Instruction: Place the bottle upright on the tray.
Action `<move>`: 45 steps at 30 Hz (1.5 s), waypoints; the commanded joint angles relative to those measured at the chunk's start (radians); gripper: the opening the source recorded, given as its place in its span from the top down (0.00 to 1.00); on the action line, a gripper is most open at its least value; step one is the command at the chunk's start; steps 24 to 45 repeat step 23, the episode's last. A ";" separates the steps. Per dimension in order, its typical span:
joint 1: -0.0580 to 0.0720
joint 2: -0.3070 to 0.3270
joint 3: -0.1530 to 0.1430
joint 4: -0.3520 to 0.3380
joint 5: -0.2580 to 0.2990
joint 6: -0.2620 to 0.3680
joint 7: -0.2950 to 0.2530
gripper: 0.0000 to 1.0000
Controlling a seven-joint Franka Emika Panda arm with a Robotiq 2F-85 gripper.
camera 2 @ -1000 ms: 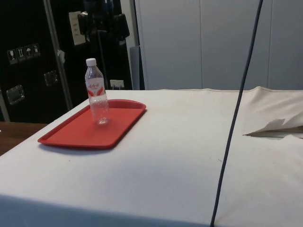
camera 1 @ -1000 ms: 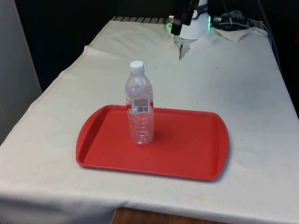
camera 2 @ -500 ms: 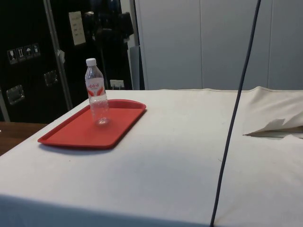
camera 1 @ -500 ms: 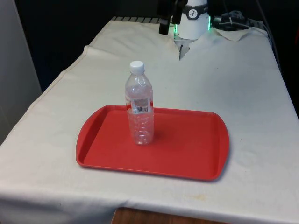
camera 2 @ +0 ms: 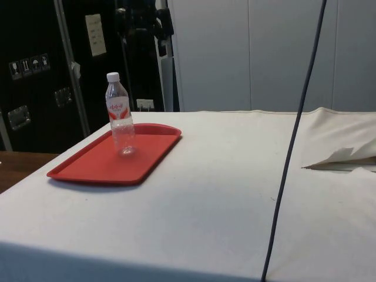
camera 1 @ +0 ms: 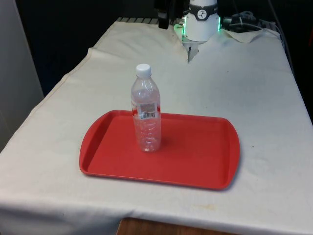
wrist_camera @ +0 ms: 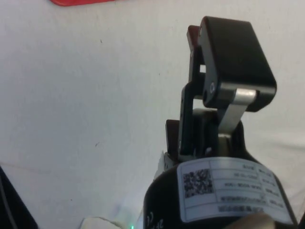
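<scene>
Red tray (camera 1: 205, 161) holds bottle (camera 1: 145, 115) upright; end effector (camera 1: 165, 11) far off, gripper open. Risk: counter (camera 1: 254, 88) jolt topples light bottle.

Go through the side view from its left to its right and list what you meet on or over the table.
Red tray with the bottle standing upright on it, then the black cable hanging down across the table, then the folded flap of white cloth.
</scene>
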 commanded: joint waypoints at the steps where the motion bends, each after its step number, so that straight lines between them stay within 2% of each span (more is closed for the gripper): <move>1: -0.004 -0.018 0.001 -0.018 0.018 0.014 -0.015 0.00; 3: -0.004 -0.031 -0.002 -0.033 0.021 0.016 -0.017 0.00; 4: -0.001 -0.024 -0.005 -0.024 0.004 0.001 -0.004 0.00; 5: -0.004 -0.039 -0.004 -0.041 0.023 0.018 -0.018 0.00; 12: -0.004 -0.092 -0.012 -0.102 0.027 0.034 -0.021 0.00; 13: -0.001 -0.077 -0.012 -0.086 0.008 0.013 -0.005 0.00; 14: -0.003 -0.098 -0.014 -0.110 0.027 0.038 -0.021 0.00; 18: -0.002 -0.127 -0.018 -0.146 0.024 0.049 -0.017 0.00; 23: -0.001 -0.127 -0.019 -0.148 0.008 0.038 -0.006 0.00; 45: -0.001 -0.127 -0.019 -0.148 0.008 0.038 -0.006 0.00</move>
